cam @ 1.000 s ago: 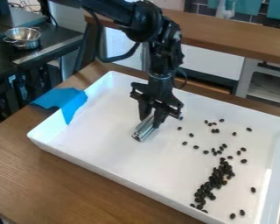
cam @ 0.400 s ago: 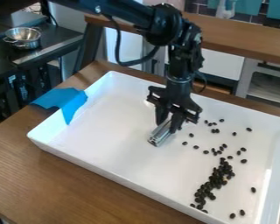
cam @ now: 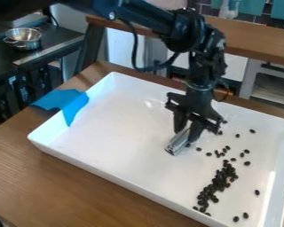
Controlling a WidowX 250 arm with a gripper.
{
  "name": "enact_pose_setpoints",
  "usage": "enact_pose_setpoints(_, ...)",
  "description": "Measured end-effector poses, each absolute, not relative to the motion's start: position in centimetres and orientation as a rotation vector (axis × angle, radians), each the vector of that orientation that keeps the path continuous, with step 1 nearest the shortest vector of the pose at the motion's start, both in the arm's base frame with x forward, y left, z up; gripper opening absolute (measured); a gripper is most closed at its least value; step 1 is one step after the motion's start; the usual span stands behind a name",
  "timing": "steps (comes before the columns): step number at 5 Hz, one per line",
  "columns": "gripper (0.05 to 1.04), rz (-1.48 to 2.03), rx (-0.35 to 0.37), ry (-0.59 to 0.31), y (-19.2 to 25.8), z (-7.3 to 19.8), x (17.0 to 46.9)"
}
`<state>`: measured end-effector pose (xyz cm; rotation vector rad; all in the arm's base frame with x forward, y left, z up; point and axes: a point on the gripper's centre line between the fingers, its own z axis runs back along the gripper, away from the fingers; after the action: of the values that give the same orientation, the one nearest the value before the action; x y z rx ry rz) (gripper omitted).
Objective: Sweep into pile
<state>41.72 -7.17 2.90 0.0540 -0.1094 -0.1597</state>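
Black two-finger gripper [cam: 188,130] over the white rectangular tray [cam: 124,170], fingers pinching a silver metal bar [cam: 178,142]. Small dark oval beans [cam: 216,185] inside tray: dense elongated cluster toward the near right side, others scattered around it.

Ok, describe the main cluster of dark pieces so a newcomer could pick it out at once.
Find the large white tray on the wooden table. In the camera view, look below and right of the metal bar in the hand: a long, narrow band of small dark pieces slants down the tray. Unlike the loose pieces around it, these lie crowded together.
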Motion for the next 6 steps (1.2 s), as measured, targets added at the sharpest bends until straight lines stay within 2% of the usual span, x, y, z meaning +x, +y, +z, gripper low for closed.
enact_pose_setpoints(4, 0.362, -0.242, 0.023, -0.069, -13.7, 2.8, 39.4)
enact_pose_setpoints(6, 0.362, -0.246, 0.015, -0.058, -15.0, 2.7, 39.2)
